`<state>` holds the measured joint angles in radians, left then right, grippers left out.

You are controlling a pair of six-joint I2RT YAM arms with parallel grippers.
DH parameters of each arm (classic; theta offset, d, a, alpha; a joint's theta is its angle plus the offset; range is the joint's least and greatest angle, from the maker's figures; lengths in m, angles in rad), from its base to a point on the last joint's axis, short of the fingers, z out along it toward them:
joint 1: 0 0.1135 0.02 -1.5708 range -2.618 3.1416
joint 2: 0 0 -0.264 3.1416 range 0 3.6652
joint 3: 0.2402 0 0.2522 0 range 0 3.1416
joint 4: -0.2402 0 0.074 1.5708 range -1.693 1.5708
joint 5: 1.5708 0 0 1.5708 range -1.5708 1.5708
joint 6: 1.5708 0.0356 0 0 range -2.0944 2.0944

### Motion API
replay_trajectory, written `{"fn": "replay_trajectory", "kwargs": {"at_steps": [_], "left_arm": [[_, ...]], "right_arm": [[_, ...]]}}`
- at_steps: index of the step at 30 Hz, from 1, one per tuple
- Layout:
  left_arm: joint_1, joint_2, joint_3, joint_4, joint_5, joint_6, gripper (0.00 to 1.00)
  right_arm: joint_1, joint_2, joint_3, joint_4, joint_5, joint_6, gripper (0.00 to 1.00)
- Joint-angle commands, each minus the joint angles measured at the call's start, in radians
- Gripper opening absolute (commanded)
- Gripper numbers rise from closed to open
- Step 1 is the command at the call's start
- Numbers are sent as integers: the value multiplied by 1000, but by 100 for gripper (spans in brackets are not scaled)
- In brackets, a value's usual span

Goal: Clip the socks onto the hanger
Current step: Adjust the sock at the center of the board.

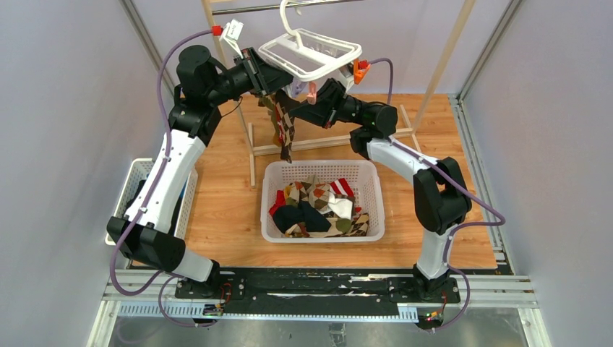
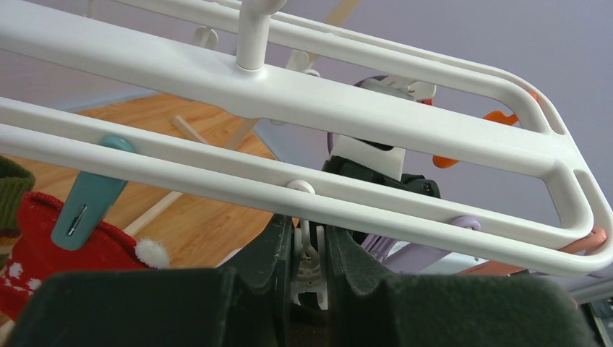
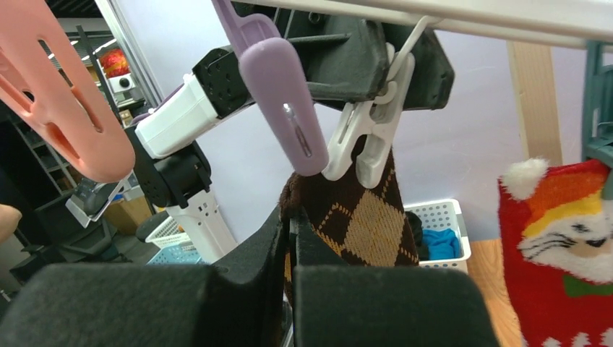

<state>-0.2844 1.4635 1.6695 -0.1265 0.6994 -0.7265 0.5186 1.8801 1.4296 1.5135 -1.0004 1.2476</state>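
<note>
The right wrist and top external views show the right pincer clamped on the brown-tan argyle fabric sock; the left pincer pinches a white plastic clip.

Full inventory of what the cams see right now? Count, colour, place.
hanger: one, white, hanging from the rack
rack: one, wood with a metal bar, far side of the table
clips: at least five, teal, lilac, pink, orange, white, under the hanger rails
argyle sock: one, brown-tan, below the white clip
red sock: one, cat face, on the hanger
loose socks: pile, mixed colours, in the centre basket
centre basket: one, white, mid-table
side basket: one, white, left edge
table: one, wood
left gripper: shut on the white clip
right gripper: shut on the argyle sock
</note>
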Motion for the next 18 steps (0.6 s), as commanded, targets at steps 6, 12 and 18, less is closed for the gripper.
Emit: {"fn": "replay_trajectory", "kwargs": {"at_steps": [6,12,18], "left_arm": [[-1,-9,-3,-2,74,-16,0],[-1,-9,-7,-6,76,-14,0],[1,-11,-10,-6,76,-9,0]], "right_arm": [[-39,-19,-97,76,181,-83,0],[-43,-32,-122,72,224,-106,0],[-42,-37,-133,79,244,-101,0]]}}
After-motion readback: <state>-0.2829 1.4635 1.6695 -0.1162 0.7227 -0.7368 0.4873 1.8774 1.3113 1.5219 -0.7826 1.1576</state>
